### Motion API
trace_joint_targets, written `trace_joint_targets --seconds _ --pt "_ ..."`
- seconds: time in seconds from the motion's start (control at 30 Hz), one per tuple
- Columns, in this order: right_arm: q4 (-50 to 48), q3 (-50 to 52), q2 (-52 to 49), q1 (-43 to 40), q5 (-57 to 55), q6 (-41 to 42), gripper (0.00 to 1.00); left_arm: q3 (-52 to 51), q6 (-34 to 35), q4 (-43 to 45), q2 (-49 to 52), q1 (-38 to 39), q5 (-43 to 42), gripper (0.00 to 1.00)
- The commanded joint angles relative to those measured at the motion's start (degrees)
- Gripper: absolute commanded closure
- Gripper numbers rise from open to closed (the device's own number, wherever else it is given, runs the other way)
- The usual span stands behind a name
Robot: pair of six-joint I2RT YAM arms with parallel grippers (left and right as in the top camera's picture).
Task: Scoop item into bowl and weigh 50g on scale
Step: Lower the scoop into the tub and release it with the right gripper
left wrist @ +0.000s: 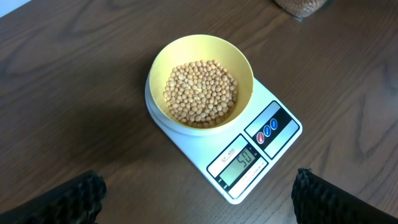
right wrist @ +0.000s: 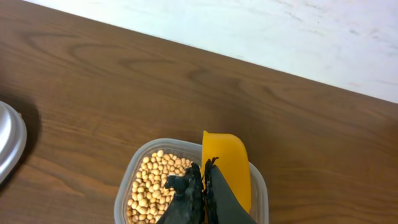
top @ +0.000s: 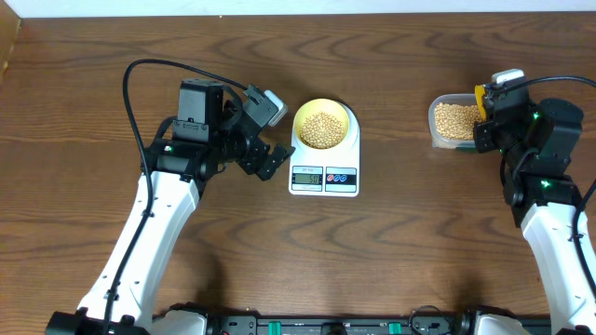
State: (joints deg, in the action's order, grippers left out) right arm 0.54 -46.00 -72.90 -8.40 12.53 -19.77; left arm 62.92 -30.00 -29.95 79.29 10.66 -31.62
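Overhead: at mid-table, pale-yellow bowl (top: 324,126) on white scale (top: 323,177), filled partway with tan beans (top: 323,128). Just left of scale, left gripper (left wrist: 199,202), fingers (left wrist: 78,196) spread wide, holding nothing. From left wrist, bowl and scale ahead of and between the two tips, clear of both. Off to the right, well apart from scale, right gripper (right wrist: 203,193) over clear container (right wrist: 127,193) of more beans, fingers pressed together on yellow scoop (right wrist: 227,165). Scoop blade upright above container's right part, just beside the tips. Container's beans below and left of those tips.
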Motion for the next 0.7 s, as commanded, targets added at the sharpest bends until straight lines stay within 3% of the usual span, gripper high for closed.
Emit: trace_joint_targets --seconds 0.0,0.3,0.47,0.67 --pt "0.52 -0.09 0.63 -0.17 -0.85 6.80 0.99 -0.44 0.24 0.02 -0.63 -0.13 -0.74 0.02" --pt "5.22 -0.07 -0.68 -0.17 -2.78 39.12 0.99 -0.44 0.24 0.02 -0.63 -0.13 -0.74 0.02" --pt "5.03 -0.07 -3.48 -0.17 -3.28 45.57 0.99 -0.44 0.24 0.02 -0.63 -0.13 -0.74 0.02" --pt "2.10 -0.07 -9.03 -0.17 -3.37 47.60 0.99 -0.44 0.24 0.02 -0.63 -0.13 -0.74 0.02"
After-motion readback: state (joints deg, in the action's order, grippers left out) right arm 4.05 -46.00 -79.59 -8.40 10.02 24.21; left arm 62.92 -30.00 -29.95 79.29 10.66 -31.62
